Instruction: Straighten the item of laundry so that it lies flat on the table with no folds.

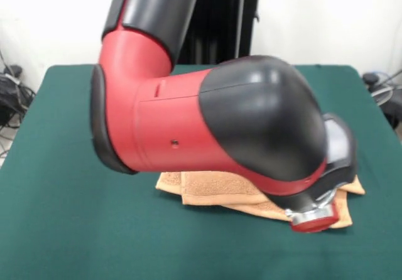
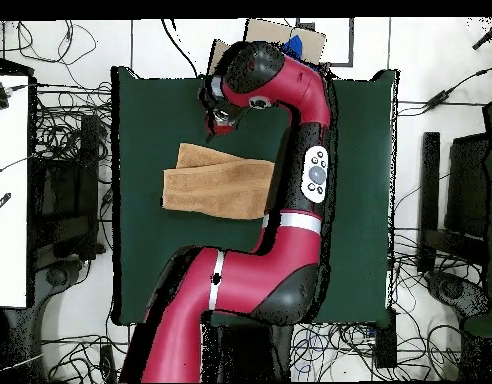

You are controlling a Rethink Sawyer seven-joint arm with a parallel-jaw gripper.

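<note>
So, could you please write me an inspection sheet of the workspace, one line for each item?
Surface: the table has a dark green top; no damage seen.
Job's things: the towel lies on the table still folded, with layers overlapping; it is not flat.
Clutter: nothing seen on the table besides the towel.
Gripper: the gripper sits at the towel's far edge in the overhead view; in the front view the arm hides most of it, so open or shut cannot be told.
Cables: many loose cables lie on the floor around the table.
Surroundings: a white bench stands at one side, dark equipment at the other.
</note>
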